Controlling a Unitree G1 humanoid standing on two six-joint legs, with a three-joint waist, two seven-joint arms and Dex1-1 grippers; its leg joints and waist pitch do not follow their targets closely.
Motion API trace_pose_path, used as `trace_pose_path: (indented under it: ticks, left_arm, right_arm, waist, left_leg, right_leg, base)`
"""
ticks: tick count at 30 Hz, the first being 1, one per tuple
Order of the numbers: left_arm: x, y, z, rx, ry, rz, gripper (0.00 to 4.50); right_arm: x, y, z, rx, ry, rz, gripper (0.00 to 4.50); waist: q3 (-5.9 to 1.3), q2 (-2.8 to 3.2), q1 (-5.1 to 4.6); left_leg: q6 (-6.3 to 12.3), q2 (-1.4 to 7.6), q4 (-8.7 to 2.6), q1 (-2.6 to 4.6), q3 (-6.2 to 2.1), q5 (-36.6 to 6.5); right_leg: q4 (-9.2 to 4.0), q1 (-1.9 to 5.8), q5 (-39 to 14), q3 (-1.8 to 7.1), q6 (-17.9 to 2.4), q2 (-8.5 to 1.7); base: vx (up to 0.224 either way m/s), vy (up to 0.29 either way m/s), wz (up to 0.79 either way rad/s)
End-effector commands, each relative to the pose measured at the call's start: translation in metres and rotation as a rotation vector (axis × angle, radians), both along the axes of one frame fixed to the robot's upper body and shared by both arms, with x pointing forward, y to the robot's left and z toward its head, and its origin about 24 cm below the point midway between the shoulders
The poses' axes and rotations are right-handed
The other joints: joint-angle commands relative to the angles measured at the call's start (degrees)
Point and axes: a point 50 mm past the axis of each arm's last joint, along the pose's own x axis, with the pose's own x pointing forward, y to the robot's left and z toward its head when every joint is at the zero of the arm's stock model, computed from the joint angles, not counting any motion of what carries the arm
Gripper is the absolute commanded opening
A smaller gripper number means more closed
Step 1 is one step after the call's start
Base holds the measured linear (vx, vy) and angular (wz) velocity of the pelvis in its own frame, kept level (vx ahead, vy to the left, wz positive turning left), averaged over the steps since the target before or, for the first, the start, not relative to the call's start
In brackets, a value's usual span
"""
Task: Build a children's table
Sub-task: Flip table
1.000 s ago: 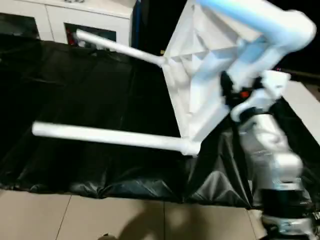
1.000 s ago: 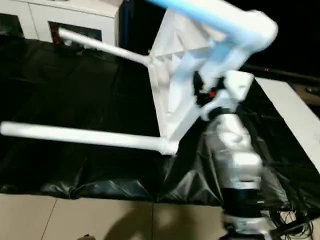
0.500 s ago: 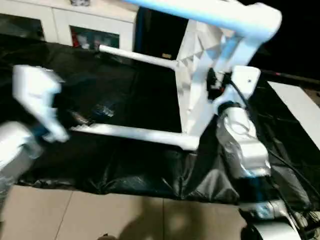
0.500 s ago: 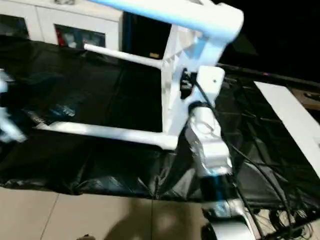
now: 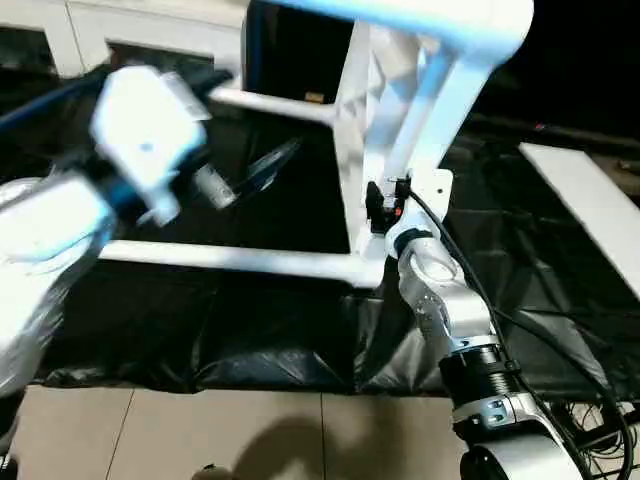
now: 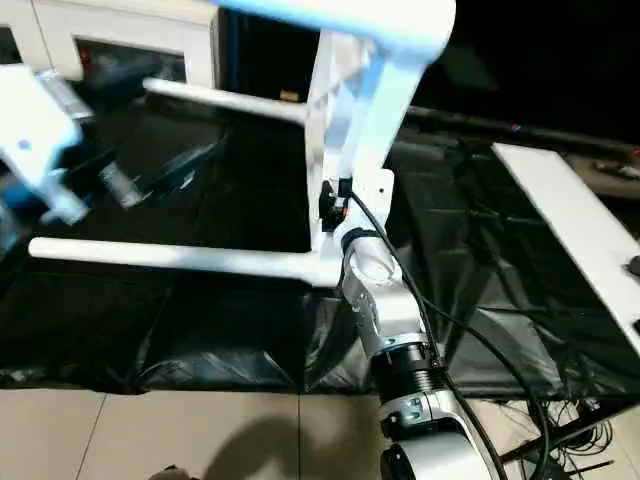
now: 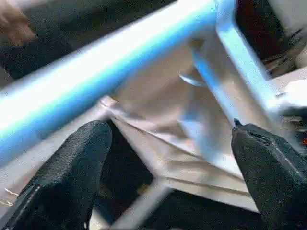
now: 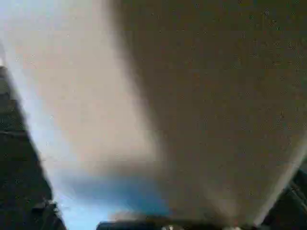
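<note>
The children's table stands on its side on the black sheet, its white ribbed tabletop (image 5: 375, 110) nearly upright. Three white legs are plugged in: one low (image 5: 230, 258), one farther back (image 5: 270, 103), one across the top close to the camera (image 5: 420, 15). My left arm (image 5: 145, 130) is raised at the left and points toward the table. My left gripper (image 7: 168, 134) is open wide, with a leg (image 7: 110, 76) and the ribbed underside (image 7: 192, 143) beyond its black fingers (image 7: 72, 172). My right gripper (image 5: 380, 205) is pressed against the tabletop's lower near edge.
A black sheet (image 5: 200, 330) covers the work surface, with tiled floor (image 5: 200, 430) in front. A white cabinet with glass doors (image 5: 120, 35) stands behind. A white board (image 5: 590, 200) lies at the right, and cables (image 5: 560, 340) trail by my right arm.
My left arm has come up from the left into view and now points at the table. The tabletop stands more upright. The right arm stays at the tabletop's edge.
</note>
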Motion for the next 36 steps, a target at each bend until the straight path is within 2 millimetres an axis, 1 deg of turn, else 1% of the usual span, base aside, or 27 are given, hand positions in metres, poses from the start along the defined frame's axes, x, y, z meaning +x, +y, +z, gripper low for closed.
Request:
trace_pose_path:
  ticks: [1, 2, 3, 4, 6, 7, 8, 10, 11, 13, 14, 15, 16, 19, 20, 23, 25, 26, 28, 29, 30, 31, 36]
  left_arm:
    - [0.003, -0.001, 0.006, 0.028, -0.074, 0.028, 4.50]
    - [0.005, -0.001, 0.008, 0.035, -0.080, 0.037, 4.50]
    - [0.009, -0.001, 0.010, 0.094, -0.114, 0.061, 4.50]
    - [0.009, -0.001, 0.010, 0.097, -0.117, 0.063, 4.50]
    - [0.018, 0.000, 0.020, 0.150, -0.217, 0.117, 4.50]
    - [0.019, 0.000, 0.023, 0.158, -0.238, 0.127, 4.50]
    - [0.022, 0.000, 0.026, 0.160, -0.266, 0.138, 4.50]
    - [0.024, 0.001, 0.027, 0.164, -0.275, 0.147, 4.50]
    - [0.029, 0.005, 0.027, 0.198, -0.297, 0.193, 4.50]
    - [0.035, 0.010, 0.027, 0.215, -0.305, 0.238, 4.50]
    - [0.037, 0.014, 0.028, 0.222, -0.313, 0.261, 4.50]
    - [0.038, 0.016, 0.028, 0.227, -0.318, 0.276, 4.50]
    - [0.040, 0.018, 0.028, 0.228, -0.318, 0.295, 4.50]
    - [0.046, 0.027, 0.024, 0.244, -0.310, 0.354, 4.50]
    - [0.047, 0.029, 0.023, 0.245, -0.309, 0.365, 4.21]
    - [0.047, 0.028, 0.023, 0.208, -0.303, 0.350, 4.11]
    - [0.047, 0.027, 0.023, 0.201, -0.298, 0.337, 3.88]
    - [0.048, 0.026, 0.022, 0.199, -0.298, 0.339, 3.71]
    - [0.050, 0.026, 0.022, 0.196, -0.293, 0.339, 3.67]
    - [0.050, 0.026, 0.022, 0.194, -0.295, 0.337, 3.44]
    - [0.050, 0.026, 0.023, 0.193, -0.298, 0.336, 3.44]
    - [0.049, 0.024, 0.023, 0.192, -0.301, 0.323, 3.32]
    - [0.047, 0.019, 0.021, 0.147, -0.266, 0.289, 2.97]
  right_arm:
    - [-0.001, -0.008, 0.002, 0.005, -0.027, 0.003, 3.02]
    - [-0.001, -0.009, 0.002, 0.002, -0.030, 0.005, 3.02]
    - [-0.001, -0.010, 0.002, -0.003, -0.034, 0.003, 3.02]
    - [-0.001, -0.010, 0.002, -0.004, -0.035, 0.003, 3.02]
    - [0.002, -0.010, 0.003, -0.002, -0.048, 0.001, 3.02]
    - [0.002, -0.010, 0.004, 0.000, -0.050, 0.000, 3.02]
    - [0.003, -0.009, 0.006, 0.002, -0.059, 0.002, 3.02]
    - [0.004, -0.009, 0.007, 0.003, -0.063, 0.004, 3.02]
    - [0.004, -0.007, 0.009, 0.008, -0.073, 0.011, 3.02]
    - [0.004, -0.006, 0.011, 0.011, -0.083, 0.017, 3.02]
    - [0.004, -0.006, 0.012, 0.011, -0.088, 0.019, 3.02]
    - [0.004, -0.006, 0.012, 0.011, -0.092, 0.021, 2.77]
    - [0.004, -0.006, 0.013, 0.013, -0.095, 0.023, 2.77]
    - [0.004, -0.007, 0.014, 0.020, -0.103, 0.025, 2.57]
    - [0.004, -0.007, 0.014, 0.022, -0.106, 0.025, 2.38]
    - [0.004, -0.009, 0.015, 0.026, -0.112, 0.023, 2.31]
    - [0.004, -0.010, 0.015, 0.027, -0.114, 0.022, 2.15]
    - [0.005, -0.010, 0.015, 0.028, -0.115, 0.022, 2.07]
    - [0.006, -0.010, 0.016, 0.030, -0.120, 0.023, 2.04]
    - [0.006, -0.010, 0.017, 0.030, -0.123, 0.024, 2.00]
    - [0.006, -0.010, 0.017, 0.030, -0.125, 0.025, 2.00]
    - [0.007, -0.010, 0.018, 0.027, -0.128, 0.027, 1.99]
    - [0.009, -0.008, 0.022, 0.022, -0.145, 0.035, 1.97]
  waist:
    - [-2.83, 1.96, -0.19]
    - [-2.78, 1.88, -0.13]
    - [-2.64, 1.66, -0.13]
    - [-2.66, 1.80, 0.02]
    - [-2.54, 2.20, 0.03]
    - [-2.56, 2.34, 0.00]
    - [-2.59, 2.37, -0.05]
    - [-2.55, 2.32, -0.06]
    - [-2.53, 2.52, -0.07]
    - [-2.47, 2.44, -0.08]
    - [-2.47, 2.54, -0.08]
    - [-2.49, 2.58, -0.07]
    - [-2.52, 2.58, -0.07]
    - [-2.51, 2.72, -0.02]
    - [-2.53, 2.69, -0.03]
    - [-2.53, 2.62, 0.02]
    - [-2.50, 2.63, 0.03]
    - [-2.48, 2.53, 0.06]
    - [-2.51, 2.44, 0.08]
    - [-2.48, 2.49, 0.10]
    - [-2.47, 2.44, 0.07]
    - [-2.47, 2.34, 0.11]
    - [-2.41, 2.47, 0.21]
  left_leg:
    - [-7.34, 1.02, -4.16, 0.98, 0.00, -8.98]
    - [-7.68, 1.04, -4.16, 1.04, 0.05, -9.25]
    - [-7.65, 1.08, -4.29, 0.93, 0.06, -9.60]
    - [-7.62, 1.11, -4.23, 1.07, 0.06, -9.74]
    - [-7.85, 1.11, -4.34, 1.29, 0.07, -11.07]
    - [-8.14, 1.21, -4.36, 1.41, 0.00, -12.01]
    - [-8.29, 1.23, -4.39, 1.33, -0.07, -11.97]
    - [-8.36, 1.26, -4.40, 1.24, -0.14, -12.00]
    - [-8.31, 1.28, -4.39, 1.26, -0.12, -12.17]
    - [-8.05, 1.24, -4.40, 1.24, -0.10, -12.77]
    - [-8.04, 1.27, -4.44, 1.26, -0.14, -13.09]
    - [-8.08, 1.29, -4.44, 1.30, -0.15, -13.16]
    - [-8.07, 1.33, -4.45, 1.36, -0.15, -13.00]
    - [-7.95, 1.39, -4.44, 1.43, -0.13, -12.43]
    - [-7.92, 1.37, -4.43, 1.42, -0.12, -12.37]
    - [-8.10, 1.37, -4.45, 1.41, -0.12, -12.31]
    - [-7.90, 1.36, -4.43, 1.42, -0.09, -12.54]
    - [-7.66, 1.36, -4.48, 1.34, -0.11, -12.55]
    - [-7.54, 1.37, -4.44, 1.35, -0.09, -12.41]
    - [-7.50, 1.35, -4.45, 1.34, -0.10, -12.45]
    - [-7.47, 1.36, -4.48, 1.37, -0.11, -12.52]
    - [-7.43, 1.37, -4.50, 1.35, -0.13, -12.59]
    - [-7.29, 1.39, -4.51, 1.39, -0.12, -13.45]
  right_leg:
    - [-3.37, 2.35, -1.10, 2.36, -3.59, -3.14]
    - [-3.33, 2.31, -1.94, 2.35, -3.71, -3.22]
    - [-3.52, 2.38, -3.23, 2.40, -3.67, -3.25]
    - [-3.55, 2.31, -3.90, 2.40, -3.57, -3.31]
    - [-3.71, 1.93, -6.09, 2.39, -3.54, -3.24]
    - [-3.67, 1.86, -6.64, 2.36, -3.79, -3.35]
    - [-3.59, 2.01, -6.36, 2.32, -3.96, -3.36]
    - [-3.57, 2.08, -5.94, 2.30, -4.37, -3.42]
    - [-3.53, 2.03, -5.78, 2.34, -4.64, -3.42]
    - [-3.66, 1.98, -6.69, 2.37, -4.68, -3.45]
    - [-3.66, 1.95, -7.27, 2.38, -4.71, -3.49]
    - [-3.63, 1.93, -7.37, 2.37, -4.80, -3.52]
    - [-3.59, 1.89, -6.96, 2.35, -5.08, -3.52]
    - [-3.45, 1.87, -5.01, 2.33, -5.71, -3.46]
    - [-3.43, 1.94, -4.80, 2.31, -5.80, -3.46]
    - [-3.39, 2.01, -4.90, 2.32, -6.12, -3.56]
    - [-3.47, 1.96, -5.01, 2.35, -6.24, -3.57]
    - [-3.48, 2.01, -5.28, 2.34, -6.33, -3.61]
    - [-3.48, 2.04, -5.33, 2.35, -6.35, -3.64]
    - [-3.51, 2.02, -5.48, 2.34, -6.34, -3.63]
    - [-3.50, 1.97, -5.66, 2.32, -6.32, -3.61]
    - [-3.52, 1.99, -5.86, 2.30, -6.32, -3.63]
    - [-3.69, 1.83, -7.49, 2.36, -6.34, -3.77]
  base:
    - [0.000, 0.000, 0.00]
    - [0.000, 0.000, 0.00]
    - [0.000, 0.000, 0.00]
    - [0.000, 0.000, 0.00]
    - [0.000, 0.000, 0.00]
    - [0.000, 0.000, 0.00]
    - [0.000, 0.000, 0.00]
    - [0.000, 0.000, 0.00]
    - [0.000, 0.000, 0.00]
    - [0.000, 0.000, 0.00]
    - [0.000, 0.000, 0.00]
    - [0.000, 0.000, 0.00]
    - [0.000, 0.000, 0.00]
    - [0.000, 0.000, 0.00]
    - [0.000, 0.000, 0.00]
    - [0.000, 0.000, 0.00]
    - [0.000, 0.000, 0.00]
    - [0.000, 0.000, 0.00]
    - [0.000, 0.000, 0.00]
    - [0.000, 0.000, 0.00]
    - [0.000, 0.000, 0.00]
    - [0.000, 0.000, 0.00]
    - [0.000, 0.000, 0.00]
